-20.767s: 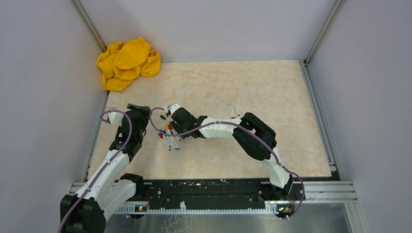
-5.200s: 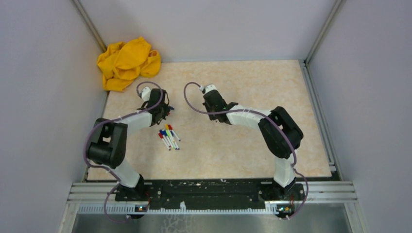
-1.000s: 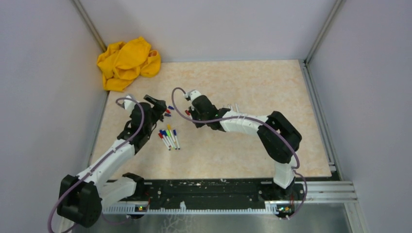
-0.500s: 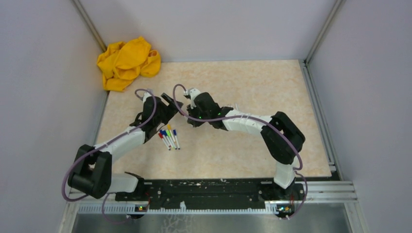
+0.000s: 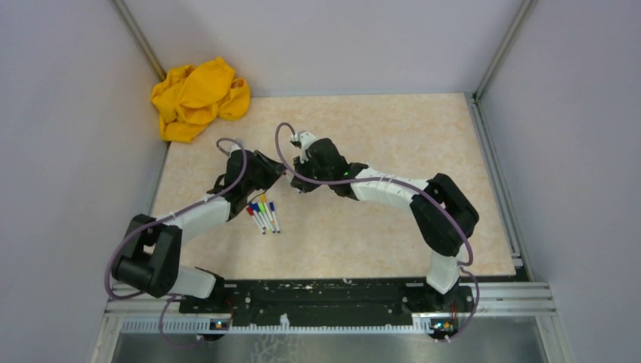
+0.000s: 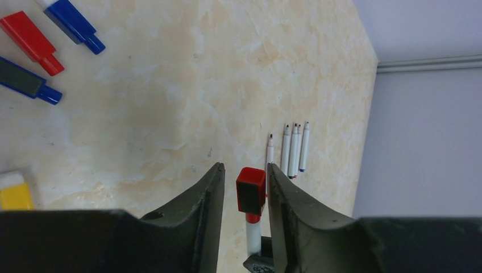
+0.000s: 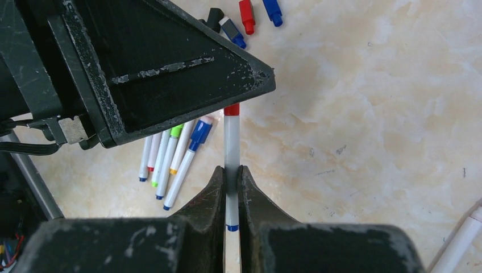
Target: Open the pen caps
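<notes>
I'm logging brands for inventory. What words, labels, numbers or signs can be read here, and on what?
None: no text can be read anywhere.
The red-capped marker in the right gripper has a plain barrel; the loose caps, capped markers and yellow cloth show no print.
The left gripper bears only scratches.

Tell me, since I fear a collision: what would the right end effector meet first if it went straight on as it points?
Probably the left end effector: its body crosses ahead, over the red cap of the held marker, though depth is unclear.
</notes>
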